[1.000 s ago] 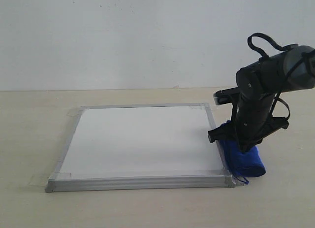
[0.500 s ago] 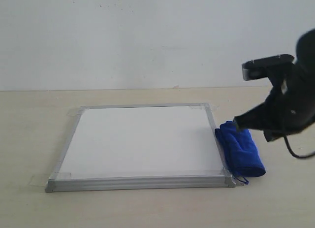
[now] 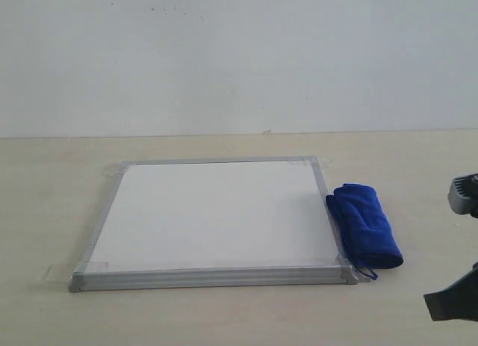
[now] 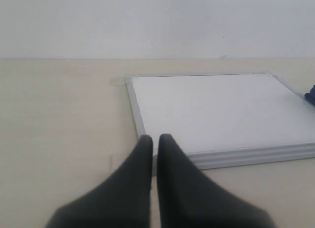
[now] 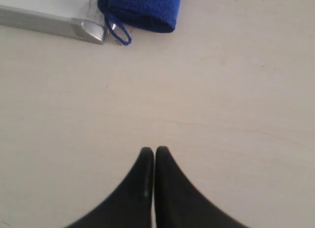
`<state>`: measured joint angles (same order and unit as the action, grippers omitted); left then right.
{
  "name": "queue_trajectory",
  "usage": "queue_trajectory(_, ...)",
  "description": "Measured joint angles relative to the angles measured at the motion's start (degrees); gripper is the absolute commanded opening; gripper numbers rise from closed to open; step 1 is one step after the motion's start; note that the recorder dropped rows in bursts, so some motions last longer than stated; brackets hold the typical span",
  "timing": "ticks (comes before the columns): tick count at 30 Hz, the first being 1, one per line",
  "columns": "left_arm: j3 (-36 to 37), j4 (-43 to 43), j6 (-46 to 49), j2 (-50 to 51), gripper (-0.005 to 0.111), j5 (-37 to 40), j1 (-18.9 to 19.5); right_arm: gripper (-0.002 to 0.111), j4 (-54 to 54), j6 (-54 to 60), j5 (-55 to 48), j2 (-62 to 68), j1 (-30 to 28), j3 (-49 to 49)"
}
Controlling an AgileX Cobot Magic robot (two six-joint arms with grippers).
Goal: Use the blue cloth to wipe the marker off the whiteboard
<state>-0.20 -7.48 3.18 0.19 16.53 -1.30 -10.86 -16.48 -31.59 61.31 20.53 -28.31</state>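
The whiteboard (image 3: pixel 216 211) lies flat at the centre of the frame on the bench (image 3: pixel 45 181), its face plain white. The blue cloth (image 3: pixel 366 225) lies folded against its right edge. The left end effector (image 4: pixel 154 138) and the right end effector (image 5: pixel 154 151) both have their fingers pressed together, empty, above bare bench.

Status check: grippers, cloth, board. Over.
Left gripper shut, empty. Right gripper shut, empty, clear of the cloth. Cloth lies free by the board, right side; no red marks visible. Nothing in the way.
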Motion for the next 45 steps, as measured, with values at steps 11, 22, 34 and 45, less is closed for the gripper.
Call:
queue_trajectory(11, 0.0, 0.0, 0.0, 0.0, 0.004, 0.0, 0.0, 0.0, 0.06, 0.0, 0.22, -1.18, 0.59, 0.3)
queue_trajectory(22, 0.0, 0.0, 0.0, 0.0, 0.004, 0.0, 0.0, 0.0, 0.06, 0.0, 0.12, -10.14, 0.59, 0.3)
queue_trajectory(34, 0.0, 0.0, 0.0, 0.0, 0.004, 0.0, 0.0, 0.0, 0.58, 0.0, 0.27, -36.98, -9.12, 0.35)
queue_trajectory(45, 0.0, 0.0, 0.0, 0.0, 0.004, 0.0, 0.0, 0.0, 0.68, 0.0, 0.27, -44.78, -9.12, 0.35)
